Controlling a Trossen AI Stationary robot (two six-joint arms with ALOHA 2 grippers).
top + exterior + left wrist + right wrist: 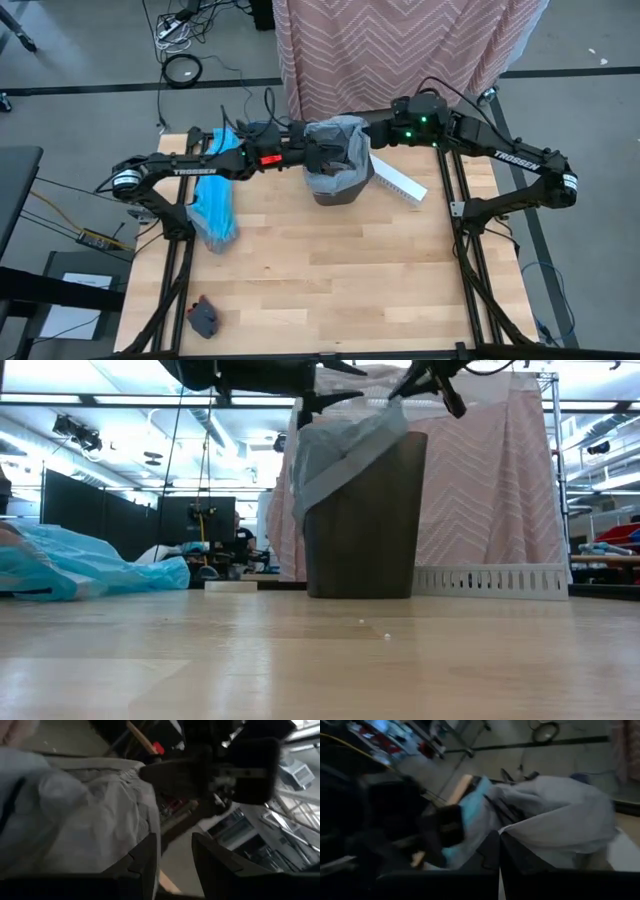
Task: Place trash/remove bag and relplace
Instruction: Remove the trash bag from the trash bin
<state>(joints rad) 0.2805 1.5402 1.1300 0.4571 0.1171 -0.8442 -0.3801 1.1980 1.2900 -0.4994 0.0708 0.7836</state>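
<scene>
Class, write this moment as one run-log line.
left gripper: open at bag rim | right gripper: shut on bag | bin: upright | blue bag: on table

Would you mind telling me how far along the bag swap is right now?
Much looks done: the crinkly light grey plastic bag is already in the dark bin. In hand: the shut right pincer and open left pincer at its rim. Left: fitting the grey bag around the rim.

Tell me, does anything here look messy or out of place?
Yes. The grey bag sits bunched and lopsided on the dark bin, not neatly around its rim. A crumpled turquoise bag lies loose on the table, and a white slotted strip leans askew behind the bin.
</scene>
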